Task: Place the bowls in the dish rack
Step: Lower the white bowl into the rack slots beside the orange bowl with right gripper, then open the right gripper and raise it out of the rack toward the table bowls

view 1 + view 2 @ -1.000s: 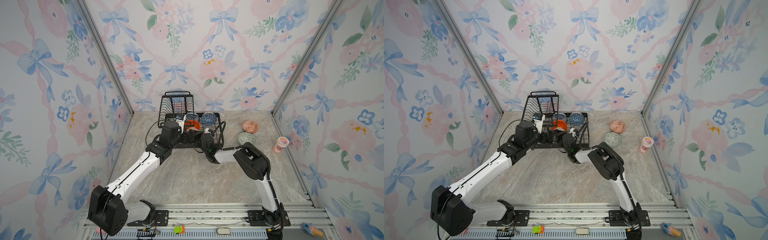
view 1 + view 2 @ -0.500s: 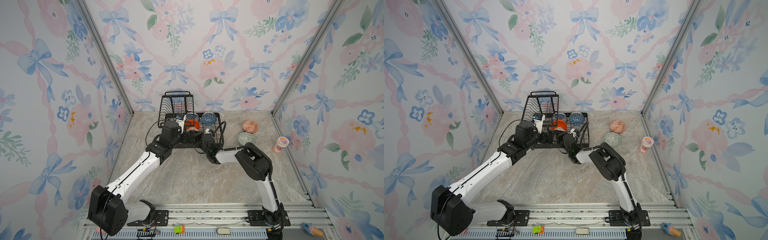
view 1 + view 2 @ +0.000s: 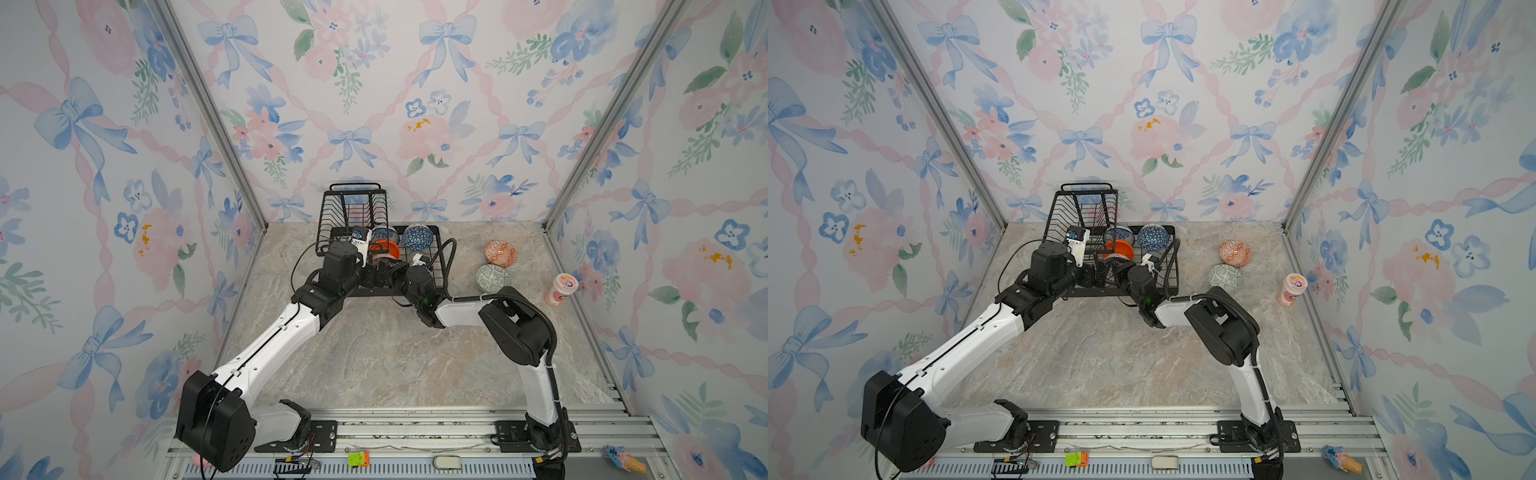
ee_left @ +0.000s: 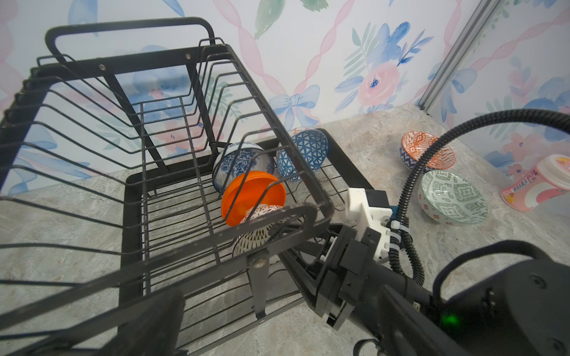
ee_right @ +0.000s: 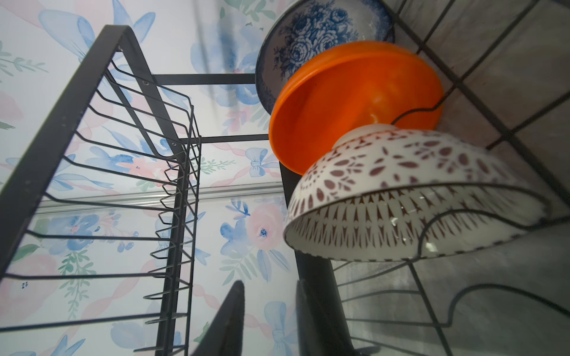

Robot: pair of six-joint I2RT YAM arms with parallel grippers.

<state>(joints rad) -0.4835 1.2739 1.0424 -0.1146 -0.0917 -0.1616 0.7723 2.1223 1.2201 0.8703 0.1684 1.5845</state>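
Top views, both: at left, left gripper (image 3: 1100, 274) high up at the near-left side of the dish rack (image 4: 132, 209), fingers spread wide; contact with the wire impossible to tell. Inside the rack's lower tray, four bowls standing on edge: blue-white floral bowl (image 4: 243, 163) at the back, plain orange bowl (image 4: 249, 194) right in front of it, white bowl with dark pattern (image 5: 401, 191) nearest of the three, blue geometric bowl (image 3: 417, 237) just to the right of the floral one. Next, right gripper (image 5: 270, 283) at the tray's near side, just short of the white bowl, fingers (image 5: 229, 320) slightly parted and gripping nothing. Farther right, on the marble tabletop (image 3: 374, 353) and well apart from the rack: orange-white patterned bowl (image 3: 500, 253) and, nearer, pale green patterned bowl (image 3: 492, 277), just beside each other. At far right, pink cup (image 3: 561, 289) near the side wall.
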